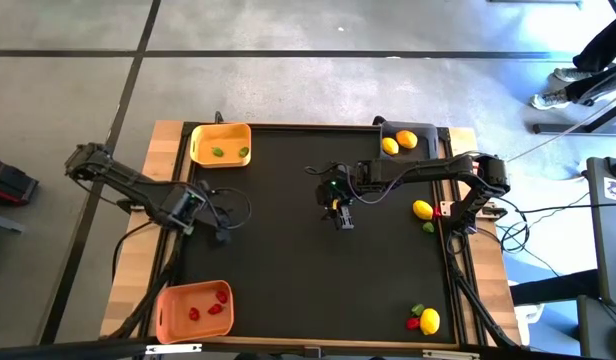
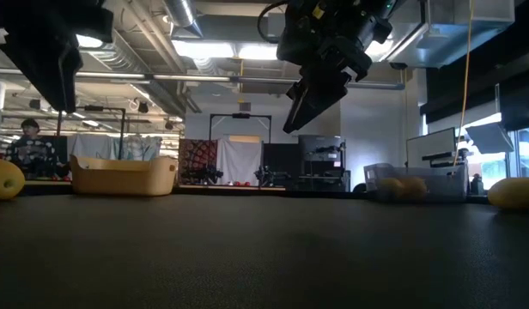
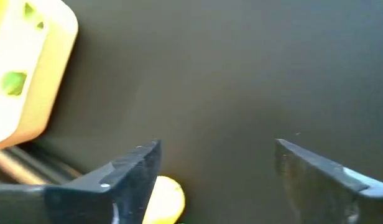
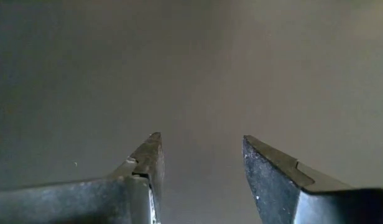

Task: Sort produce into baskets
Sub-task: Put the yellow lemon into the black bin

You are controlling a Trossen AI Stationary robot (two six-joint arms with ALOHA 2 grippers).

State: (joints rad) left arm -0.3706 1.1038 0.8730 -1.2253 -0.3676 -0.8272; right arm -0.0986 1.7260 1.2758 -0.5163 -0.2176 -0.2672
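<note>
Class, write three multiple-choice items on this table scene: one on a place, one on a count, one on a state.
1. Which basket holds the red pieces?
A. yellow
B. orange
C. dark grey

2. How many green pieces lie in the yellow basket?
A. none
B. two
C. five

3. How is the right gripper?
A. open and empty
B. shut on a lemon
C. resting inside a basket

Answers:
1 B: the red pieces lie in the orange basket.
2 B: the high view shows two green pieces in the yellow basket.
3 A: the right gripper has its jaws apart, with only bare table between them.
</note>
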